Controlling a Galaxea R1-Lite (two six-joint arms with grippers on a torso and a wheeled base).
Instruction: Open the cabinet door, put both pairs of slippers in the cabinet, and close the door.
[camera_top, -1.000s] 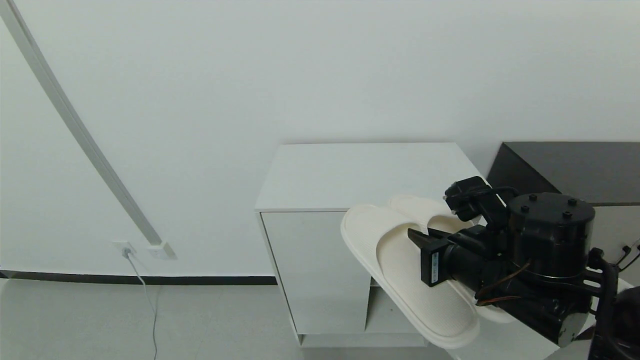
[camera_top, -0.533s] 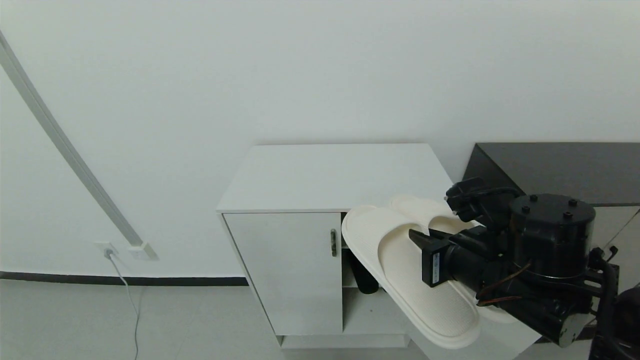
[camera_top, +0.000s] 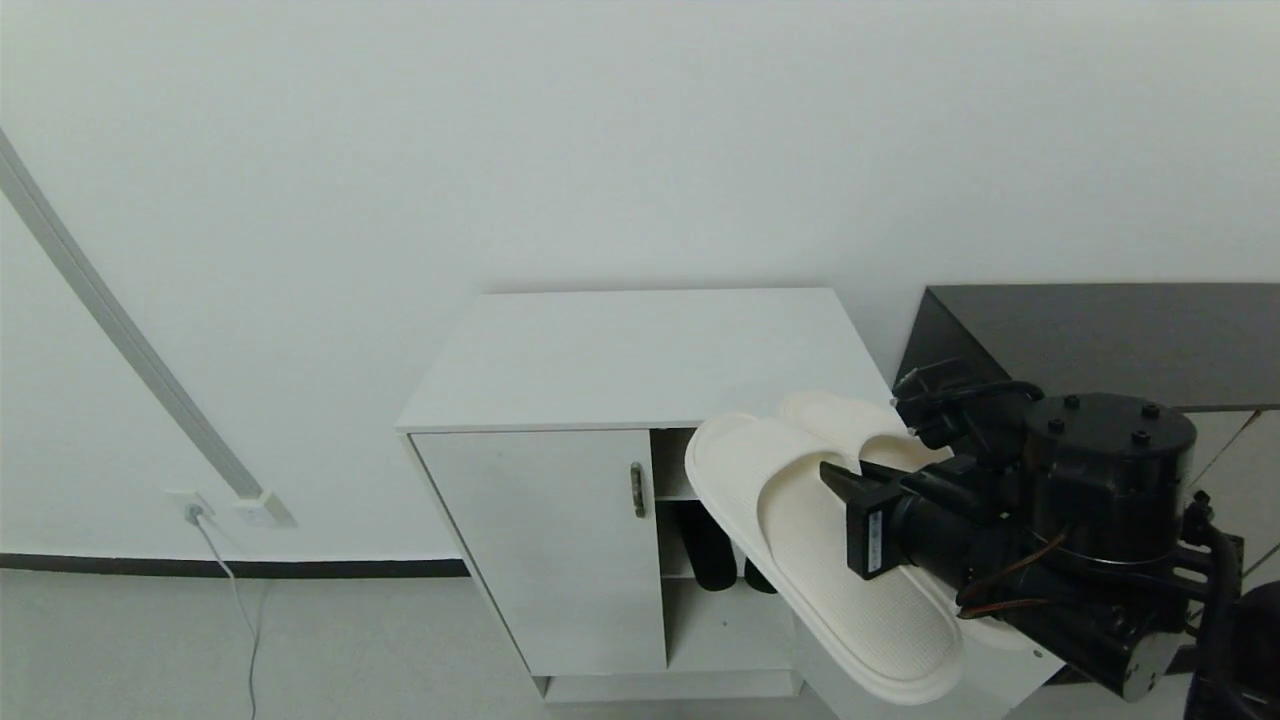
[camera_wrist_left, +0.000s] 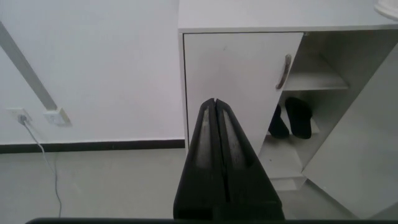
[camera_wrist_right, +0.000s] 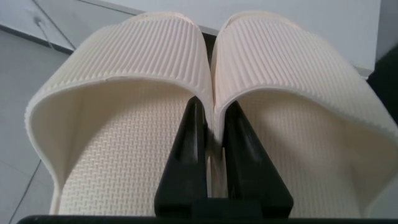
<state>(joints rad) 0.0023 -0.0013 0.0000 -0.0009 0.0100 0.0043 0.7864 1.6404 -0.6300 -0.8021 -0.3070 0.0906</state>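
In the lower right of the head view we see the right gripper (camera_wrist_right: 211, 118) clamped on a pair of cream slippers (camera_top: 790, 520). Its two fingers (camera_wrist_right: 189, 134) are nearly closed, pinching the slippers' inner side walls together, so the pair hangs side by side in the air, toes tilted up and towards the cabinet (camera_top: 640, 350). The slippers are held in front of the cabinet's open right half, not touching it that we can see. The white cabinet stands against the wall at centre frame. Its left door (camera_top: 540, 540) is closed, with a small handle (camera_top: 637, 490) at its inner edge, while the right door (camera_wrist_left: 364, 149) is swung open. Inside, a pair of black slippers (camera_wrist_left: 303, 117) sits in the compartment beneath the upper shelf (camera_wrist_left: 314, 78). The left gripper (camera_wrist_left: 214, 109) has its fingers pressed fully together with nothing between them, and it points towards the closed door from well apart. A dark countertop (camera_top: 1100, 330) lies to the right of the cabinet, and a wall socket (camera_top: 190, 505) with a cable sits at lower left.
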